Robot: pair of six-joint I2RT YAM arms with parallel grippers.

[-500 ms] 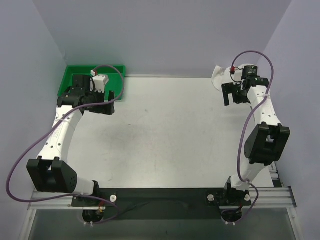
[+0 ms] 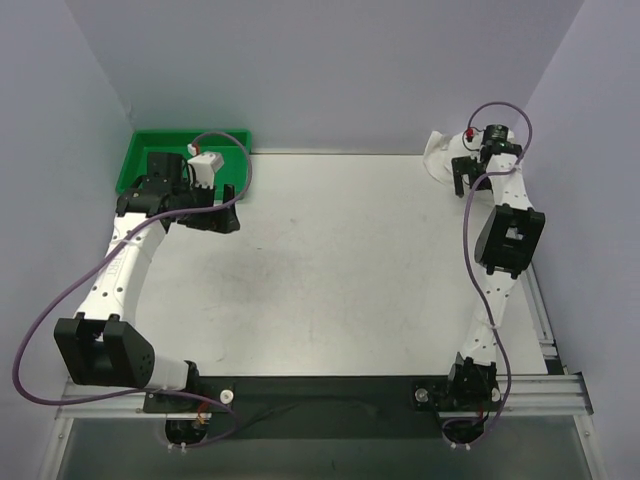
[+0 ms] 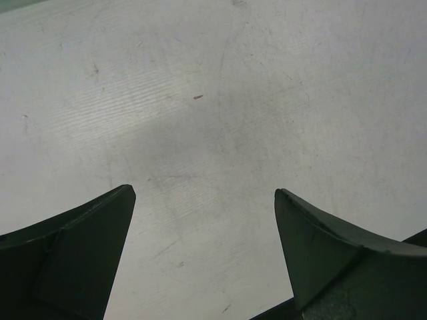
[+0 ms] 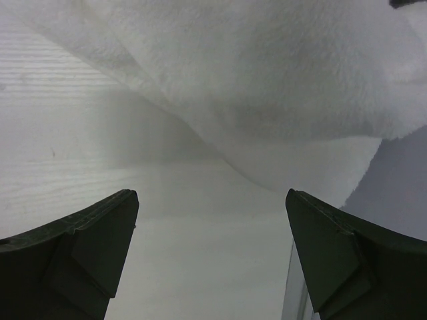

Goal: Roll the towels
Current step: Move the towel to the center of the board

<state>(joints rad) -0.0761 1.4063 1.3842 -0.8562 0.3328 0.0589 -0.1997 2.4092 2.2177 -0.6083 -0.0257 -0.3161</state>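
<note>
My right claw (image 4: 211, 197) is open and empty. The towel (image 4: 267, 87) sits bunched just ahead of it, at the desk's (image 2: 350, 260) far right corner. My open left claw (image 3: 204, 192) is far off.

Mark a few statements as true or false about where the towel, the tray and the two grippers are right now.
1. The towel lies bunched at the far right corner of the table. True.
2. The right gripper is clamped on the towel. False: its jaws stand open and the towel lies just ahead of them, not gripped.
3. The green tray sits at the far left corner. True.
4. The left gripper holds a second towel. False: it is open over bare table.
</note>
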